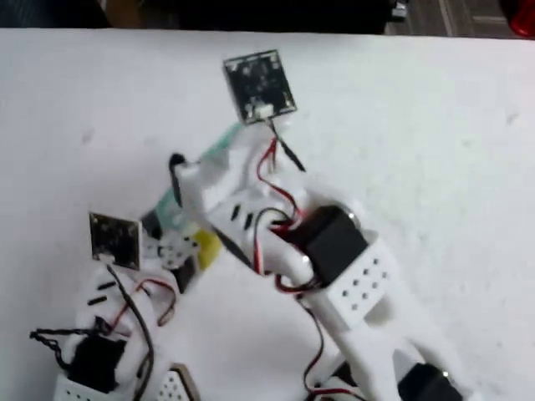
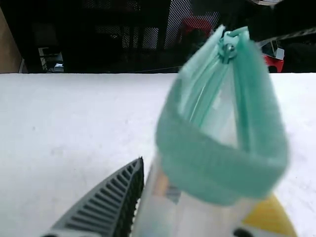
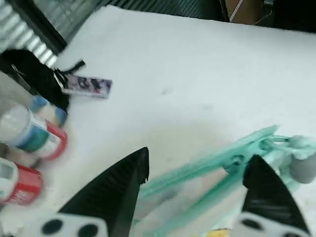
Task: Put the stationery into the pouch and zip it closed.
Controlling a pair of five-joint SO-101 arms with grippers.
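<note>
right gripper: we see jaws spread wide, teal zip of the clear plastic pouch running between them | left gripper: just beside pouch's lower end, grip we cannot tell | pouch mid white counter, well apart from far edge | red-labelled bottles well aside
</note>
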